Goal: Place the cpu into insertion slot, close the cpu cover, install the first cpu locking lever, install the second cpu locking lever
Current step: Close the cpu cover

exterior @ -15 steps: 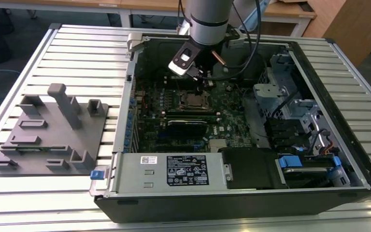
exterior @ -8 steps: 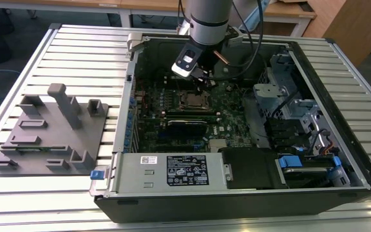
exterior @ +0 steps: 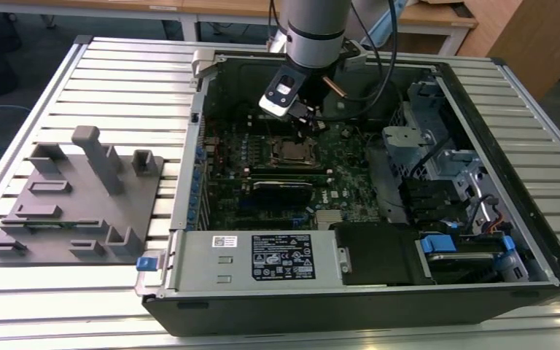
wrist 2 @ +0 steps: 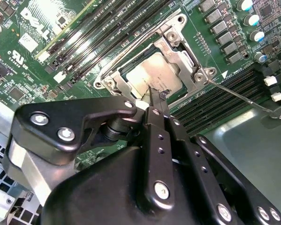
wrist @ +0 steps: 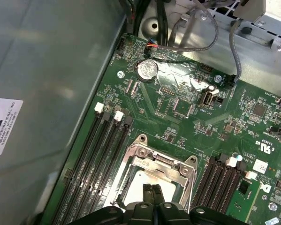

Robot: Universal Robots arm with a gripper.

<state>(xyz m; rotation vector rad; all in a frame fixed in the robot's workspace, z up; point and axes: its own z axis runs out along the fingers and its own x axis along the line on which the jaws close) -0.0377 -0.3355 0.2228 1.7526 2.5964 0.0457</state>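
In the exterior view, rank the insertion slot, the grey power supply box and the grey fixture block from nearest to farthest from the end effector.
1. The insertion slot, inside the case, right under the end effector.
2. The grey power supply box, along the case wall nearest the camera.
3. The grey fixture block, outside the case, at the exterior view's left.

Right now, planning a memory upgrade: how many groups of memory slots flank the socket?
2. One group of slots lies along one side of the socket, the other group along the opposite side. The claw may hide more.
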